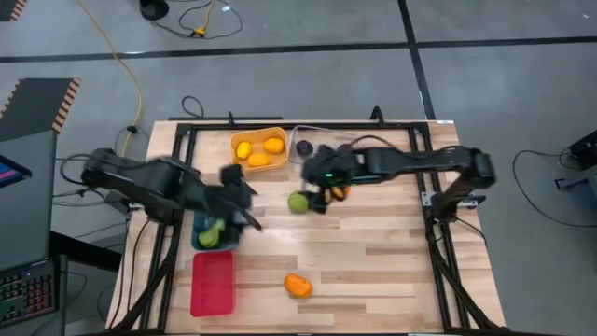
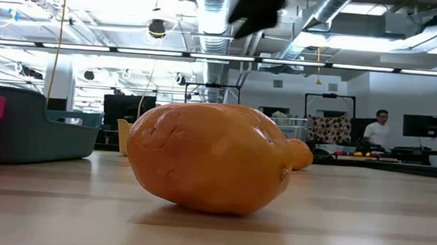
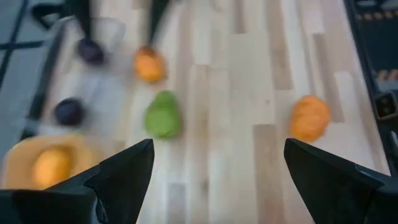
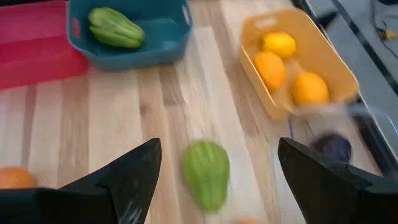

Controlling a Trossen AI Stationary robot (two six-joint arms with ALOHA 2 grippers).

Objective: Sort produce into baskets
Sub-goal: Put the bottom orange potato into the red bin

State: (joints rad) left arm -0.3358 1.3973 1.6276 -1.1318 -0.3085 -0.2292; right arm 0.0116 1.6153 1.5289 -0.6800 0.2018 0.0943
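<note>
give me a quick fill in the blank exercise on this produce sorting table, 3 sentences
1. The orange basket holds ____ yellow-orange pieces.
2. The green piece already sorted lies in the ____ basket.
3. The red basket holds ____ produce.

Missing words: three; teal; no

Two dark, near-black jointed robot arms, the left arm [image 1: 140,179] and the right arm [image 1: 410,163], the right one bearing a small green indicator light [image 1: 327,175] near its wrist, each ending in a gripper with two broad, wedge-shaped matte black fingers [image 3: 121,171].
</note>
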